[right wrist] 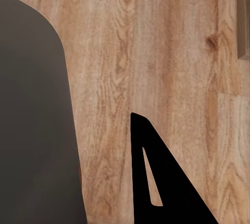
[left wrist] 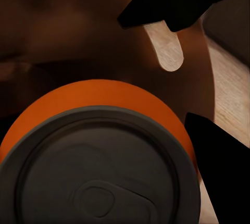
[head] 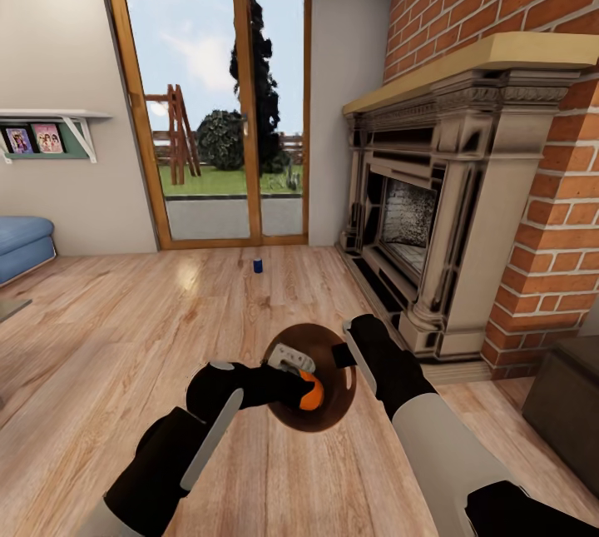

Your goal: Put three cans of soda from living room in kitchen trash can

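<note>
I am in the living room. My left gripper is shut on an orange can of soda and holds it at the mouth of the tash can. The bin is tilted so its coppery inside faces me. My right gripper is clamped on the bin's rim and holds it above the wood floor. In the left wrist view the orange can shows its silvery top against the brown inside of the bin. The right wrist view has the bin's grey wall beside one dark finger. A dark blue can stands on the floor near the glass doors.
Wood-framed glass doors stand straight ahead. An ornate fireplace in a brick wall runs along the right. A blue sofa sits at the left edge. A dark block of furniture is at the lower right.
</note>
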### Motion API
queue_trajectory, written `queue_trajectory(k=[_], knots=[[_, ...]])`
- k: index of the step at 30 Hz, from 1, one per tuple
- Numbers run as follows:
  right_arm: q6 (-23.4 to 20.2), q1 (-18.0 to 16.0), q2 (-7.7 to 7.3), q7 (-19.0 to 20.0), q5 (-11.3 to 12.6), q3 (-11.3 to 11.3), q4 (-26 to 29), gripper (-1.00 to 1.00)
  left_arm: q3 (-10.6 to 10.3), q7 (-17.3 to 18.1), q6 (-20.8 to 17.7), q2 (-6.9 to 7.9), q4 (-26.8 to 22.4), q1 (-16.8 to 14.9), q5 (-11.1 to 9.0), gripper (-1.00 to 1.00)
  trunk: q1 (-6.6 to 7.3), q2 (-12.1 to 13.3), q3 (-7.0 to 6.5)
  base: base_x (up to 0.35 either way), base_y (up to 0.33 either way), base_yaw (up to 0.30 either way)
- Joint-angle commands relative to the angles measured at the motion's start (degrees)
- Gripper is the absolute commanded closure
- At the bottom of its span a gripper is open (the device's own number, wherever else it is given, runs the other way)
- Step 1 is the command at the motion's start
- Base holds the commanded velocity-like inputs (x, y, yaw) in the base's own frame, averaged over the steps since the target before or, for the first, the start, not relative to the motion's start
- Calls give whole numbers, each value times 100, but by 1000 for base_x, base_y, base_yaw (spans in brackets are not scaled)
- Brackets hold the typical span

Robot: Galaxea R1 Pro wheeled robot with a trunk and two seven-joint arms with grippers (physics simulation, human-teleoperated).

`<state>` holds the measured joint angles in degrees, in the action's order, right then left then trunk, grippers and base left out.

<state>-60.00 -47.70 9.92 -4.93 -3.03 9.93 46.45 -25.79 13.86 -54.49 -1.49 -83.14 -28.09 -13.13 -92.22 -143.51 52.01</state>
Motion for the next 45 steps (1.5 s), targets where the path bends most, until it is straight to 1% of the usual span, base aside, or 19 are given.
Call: queue_trajectory(k=[1, 2, 5, 12, 15, 16, 17, 18, 22, 25, 31, 32, 45], knots=[[0, -3, 1, 1, 58, 0, 1, 100, -28, -1, 48, -20, 70, -3, 7, 100, 1, -1, -1, 0, 0, 0], [0, -3, 1, 1, 60, 0, 0, 100, -51, -4, 93, -39, 142, -3, 8, 100, 1, -1, -1, 0, 0, 0], [0, -3, 7, 1, 61, 5, 3, 100, -137, -99, 391, -123, 574, -11, 12, 100, 1, -1, -1, 0, 0, 0], [0, -3, 8, 1, 64, 125, 4, 100, -156, -187, 561, -139, 855, -20, 14, 100, 1, -1, -1, 0, 0, 0], [0, -3, 8, 1, 70, 145, 4, 100, -165, -209, 733, -140, 1000, -21, 27, 100, 1, -1, -1, 0, 0, 0], [0, -3, 8, 1, 71, 148, 4, 100, -167, -218, 768, -140, 1039, -21, 43, 100, 1, -1, -1, 0, 0, 0], [0, -3, 8, 1, 73, 156, 4, 100, -164, -238, 854, -141, 1174, -21, 173, 100, 1, -1, -1, 0, 0, 0], [0, -3, 8, 1, 75, 160, 4, 100, -161, -247, 878, -143, 1216, -21, 258, 100, 1, -1, -1, 0, 0, 0], [0, -3, 8, 1, 80, 165, 4, 100, -156, -259, 957, -147, 1267, -21, 388, 100, 1, -1, -1, 0, 0, 0], [0, -3, 8, 1, 82, 167, 4, 100, -162, -260, 1008, -156, 1306, -21, 445, 100, 1, -1, -1, 0, 0, 0], [0, -3, 8, 1, 83, 168, 4, 100, -163, -268, 1031, -160, 1377, -23, 458, 100, 1, -1, -1, 0, 0, 0], [0, -3, 8, 1, 83, 168, 4, 100, -163, -265, 1032, -160, 1381, -23, 458, -100, 1, -1, -1, 0, 0, 0], [0, -3, 8, 1, 92, 176, 4, 100, -163, -255, 1038, -165, 1393, -23, 455, -100, 1, -1, -1, 0, 0, 0]])
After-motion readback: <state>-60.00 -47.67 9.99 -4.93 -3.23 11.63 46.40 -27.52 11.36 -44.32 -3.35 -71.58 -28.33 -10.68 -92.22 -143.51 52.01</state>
